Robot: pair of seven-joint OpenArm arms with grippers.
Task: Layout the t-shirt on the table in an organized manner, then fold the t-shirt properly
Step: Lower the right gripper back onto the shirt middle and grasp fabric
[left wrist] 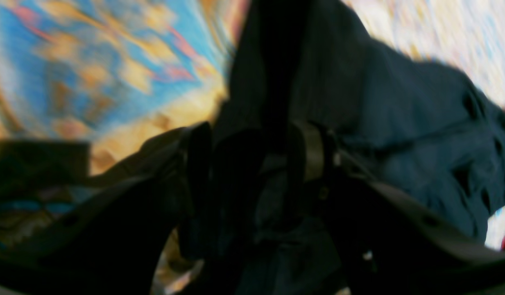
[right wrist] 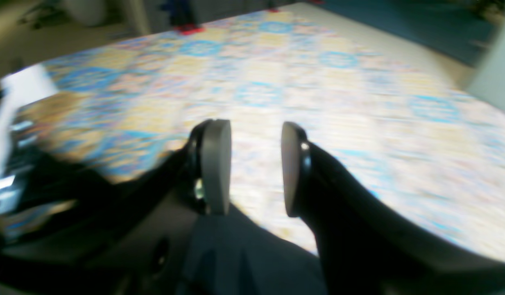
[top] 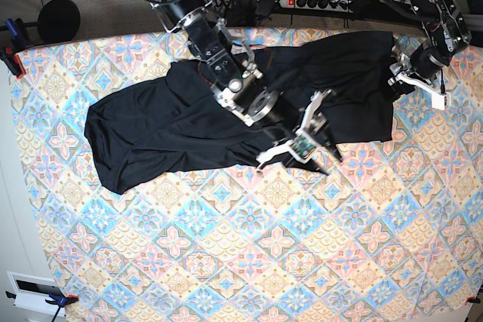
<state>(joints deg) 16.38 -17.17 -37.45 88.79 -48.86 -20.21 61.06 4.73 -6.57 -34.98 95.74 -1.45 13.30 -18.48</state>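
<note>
While the t-shirt (top: 196, 122) sprawls rumpled from nine to two o'clock on the table (top: 226, 262), my left gripper (left wrist: 256, 151) hovers part open over its two-o'clock edge. My right gripper (right wrist: 255, 168) hangs apart, empty. I'd draw outward low and slow, flattening wrinkles.

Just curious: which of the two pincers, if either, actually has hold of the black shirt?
Neither; the left pincer is part open above the t-shirt. The right pincer gapes with nothing in it.
</note>
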